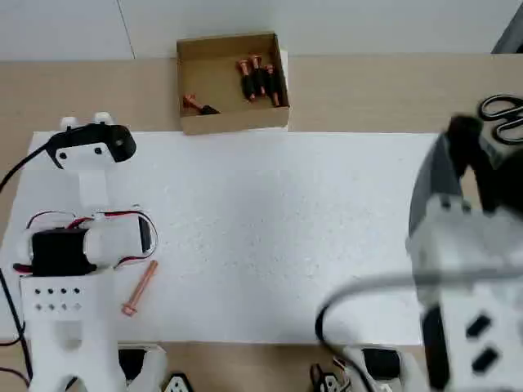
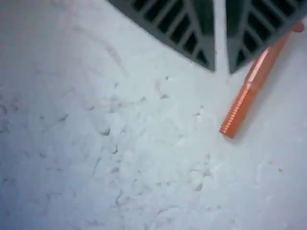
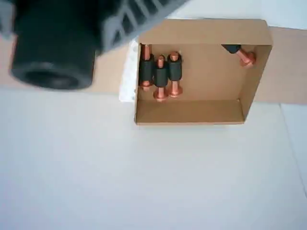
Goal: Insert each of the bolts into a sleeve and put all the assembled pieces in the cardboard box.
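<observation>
Most of the job looked done to me, with one piece left. Near the front-left corner of the tabletop [image 1: 359, 90], on the white foam sheet [image 1: 278, 237], a single bare copper bolt [image 1: 140, 287] lay loose, with no sleeve on it. My left end effector [image 2: 221, 67] hung over the foam just beside it, the jaws drawn almost together with only a thin slit between them and nothing held. In my left wrist view the bolt's head end ran under one jaw, while its threaded end pointed away from me. Further along, at the far edge and left of the middle, the cardboard box [image 1: 233, 122] held three sleeved bolts [image 3: 159, 72] side by side. A fourth piece [image 3: 242, 55] lay against the opposite wall, seemingly assembled too. Towards the right edge, my right end effector [image 1: 464, 139] stood well apart from the bolt, and I could not tell its state. A dark cylindrical shape [image 3: 53, 52] close to its camera may have been the last sleeve, though I could not be sure.
</observation>
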